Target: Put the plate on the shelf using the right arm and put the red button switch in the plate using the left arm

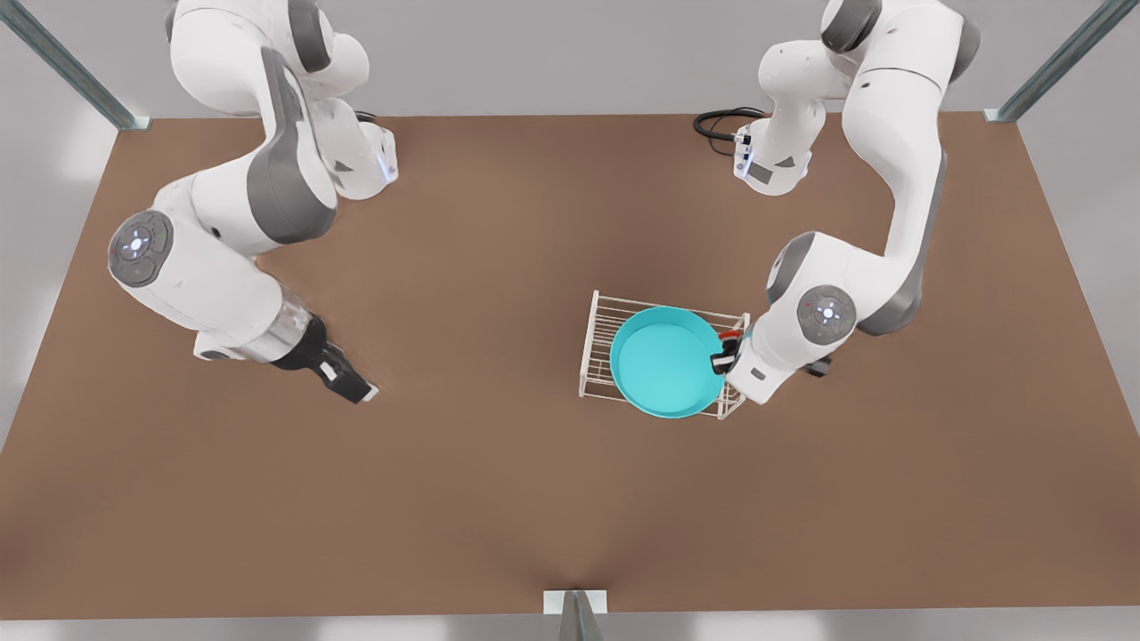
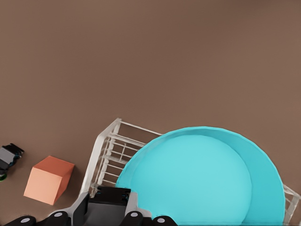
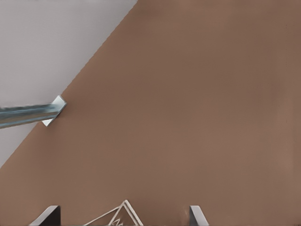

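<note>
Taking the front view as a clock face laid on the flat brown tabletop (image 1: 534,223), the black two-finger right gripper (image 1: 356,387) hangs low out towards 9 o'clock, well apart from everything else. Its fingertips (image 3: 47,215) stand spread and hold nothing, so this arm waits. Just past the centre towards 3 o'clock stands the white two-tier wire rack shelf (image 1: 598,338). The round turquoise shallow plate (image 1: 668,361) with its raised rim rests on the shelf's top bars, its rim overhanging the rack at 6 o'clock. I judge the first half of the task done. At the plate's 3 o'clock rim is the black left gripper (image 1: 723,354), and a spot of red there marks the tiny black red button switch (image 1: 730,336), which the fingers appear to be clamped on, though the grip is partly hidden. The left wrist view also has an orange cube (image 2: 49,180) on the table beside the rack. The step in hand looks like the delivery of the switch. The next move calls for carrying it inward towards 9 o'clock, clear of the rim, lowering it over the plate's floor and then parting the fingers.
</note>
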`<state>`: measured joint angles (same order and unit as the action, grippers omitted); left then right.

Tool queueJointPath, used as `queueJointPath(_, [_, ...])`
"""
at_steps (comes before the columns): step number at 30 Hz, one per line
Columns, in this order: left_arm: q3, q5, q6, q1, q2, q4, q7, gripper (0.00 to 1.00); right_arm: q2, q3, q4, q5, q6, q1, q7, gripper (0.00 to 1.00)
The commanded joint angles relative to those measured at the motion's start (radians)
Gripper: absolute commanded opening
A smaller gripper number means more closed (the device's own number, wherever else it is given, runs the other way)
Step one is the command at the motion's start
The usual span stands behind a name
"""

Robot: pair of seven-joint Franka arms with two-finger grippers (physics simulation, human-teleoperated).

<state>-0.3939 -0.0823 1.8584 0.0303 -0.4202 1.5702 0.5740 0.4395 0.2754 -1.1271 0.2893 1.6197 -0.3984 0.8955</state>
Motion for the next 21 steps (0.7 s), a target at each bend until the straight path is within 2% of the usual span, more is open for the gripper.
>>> queueJointPath(1, [0.000,0.007,0.004,0.022,0.000,0.008,0.282,0.40,0.030,0.001,0.004,-0.177,-0.196,0.056,-1.037,1.00])
queueJointPath(6, [0.000,0.007,0.007,0.086,0.000,0.030,0.369,0.40,0.024,0.044,0.009,-0.187,-0.218,0.096,-1.034,1.00])
queueJointPath(7, [0.000,0.007,0.012,0.102,0.000,0.037,0.389,0.40,0.002,0.061,0.010,-0.168,-0.218,0.151,-1.081,1.00])
queueJointPath(13, [0.000,0.007,0.022,0.120,-0.006,0.044,0.422,0.40,0.013,0.047,0.010,-0.134,-0.199,0.159,-1.107,1.00])
queueJointPath(14, [0.000,0.007,0.030,0.120,-0.006,0.042,0.440,0.80,0.013,0.048,0.012,-0.134,-0.196,0.159,-1.109,1.00])
queueJointPath(15, [0.000,0.007,0.033,0.120,-0.006,0.042,0.440,1.00,0.013,0.048,0.012,-0.134,-0.192,0.159,-1.110,1.00])
queueJointPath(19, [0.009,0.007,0.021,0.103,0.012,0.031,0.431,1.00,0.018,0.047,0.012,-0.136,-0.192,0.159,-1.110,1.00])
queueJointPath(21, [0.012,-0.004,-0.031,-0.036,0.052,0.004,0.239,1.00,0.018,0.056,0.018,-0.136,-0.192,0.159,-1.110,1.00])
